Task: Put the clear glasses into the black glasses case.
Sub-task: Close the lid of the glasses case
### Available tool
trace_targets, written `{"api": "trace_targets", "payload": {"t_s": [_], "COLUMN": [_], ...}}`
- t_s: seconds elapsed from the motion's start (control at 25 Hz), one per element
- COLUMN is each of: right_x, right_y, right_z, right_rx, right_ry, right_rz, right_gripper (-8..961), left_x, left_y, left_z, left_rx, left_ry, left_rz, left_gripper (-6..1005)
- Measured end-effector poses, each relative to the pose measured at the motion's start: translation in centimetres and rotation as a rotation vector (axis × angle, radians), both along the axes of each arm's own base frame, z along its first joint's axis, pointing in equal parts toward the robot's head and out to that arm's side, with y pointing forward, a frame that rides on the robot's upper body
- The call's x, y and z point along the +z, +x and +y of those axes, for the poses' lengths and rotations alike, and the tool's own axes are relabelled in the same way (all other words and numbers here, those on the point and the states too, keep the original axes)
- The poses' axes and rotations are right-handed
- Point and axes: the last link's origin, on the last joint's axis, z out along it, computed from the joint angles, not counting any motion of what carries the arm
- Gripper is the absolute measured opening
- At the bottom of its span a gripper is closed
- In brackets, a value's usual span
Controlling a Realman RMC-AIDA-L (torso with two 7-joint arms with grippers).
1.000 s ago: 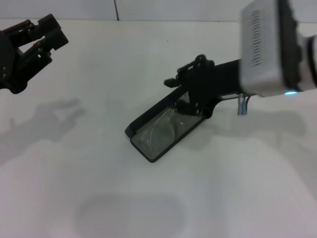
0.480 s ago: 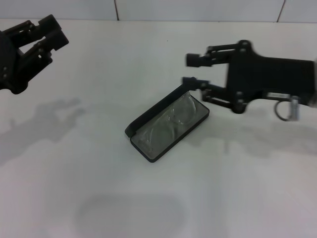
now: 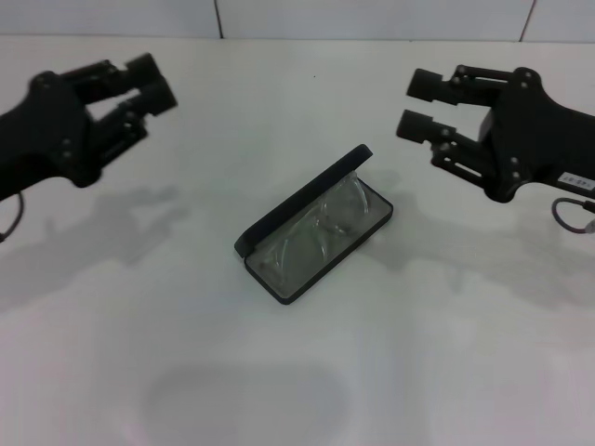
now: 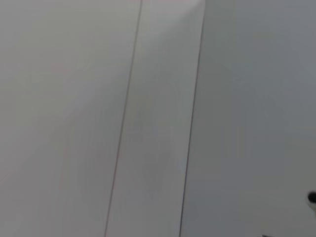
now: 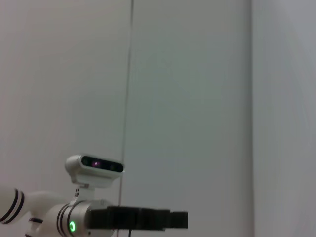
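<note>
The black glasses case (image 3: 299, 202) lies open in the middle of the white table, its lid raised along the far-left side. The clear glasses (image 3: 316, 234) lie inside it on the grey lining, apart from both grippers. My right gripper (image 3: 418, 104) hovers up and to the right of the case, open and empty, fingers pointing left. Off to the case's upper left, my left gripper (image 3: 158, 82) is raised, open and empty. The right wrist view shows the left arm's gripper (image 5: 143, 218) from afar. Only bare wall fills the left wrist view.
The white table (image 3: 446, 353) carries nothing else. A tiled wall (image 3: 372, 19) rises behind its far edge. The arms cast soft shadows on the table at the left and right of the case.
My right gripper has left the open case and pulled back up and to the right. The left gripper has shifted right, toward the middle.
</note>
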Motion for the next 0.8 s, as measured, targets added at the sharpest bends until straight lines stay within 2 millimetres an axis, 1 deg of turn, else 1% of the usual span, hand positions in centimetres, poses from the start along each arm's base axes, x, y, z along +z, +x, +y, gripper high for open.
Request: {"api": "trace_targets", "payload": {"t_s": [0.12,0.24,0.44,0.56,0.8], "right_x": [0.1,0.6,1.1,1.4,2.7], "right_y": [1.0,2.5,3.9,4.5,6.4], "right_z": [-0.1,-0.2,-0.6,-0.9,-1.3], "right_rx": [-0.043,-0.109,-0.16,-0.175,-0.255], "right_ry": [0.006,0.015,0.022,0.048,0.121], "right_rz": [0.018,0.049,0.085,0.089,0.116], "right_gripper": [358,357,355,353,351], "left_x": [-0.7,-1.4,-2.7,-3.1,-3.6], "left_y": [0.3,0.4,0.8,1.1,1.7], "left_z": [0.5,1.1,1.8,2.3,3.0], "left_rx": [-0.003,0.008,0.017,0.018,0.019], "left_ry": [-0.026,-0.054,-0.083,-0.084,-0.072], "left_rz": [0.03,0.068,0.112,0.119,0.118], "left_gripper": [322,322,323,323,302]}}
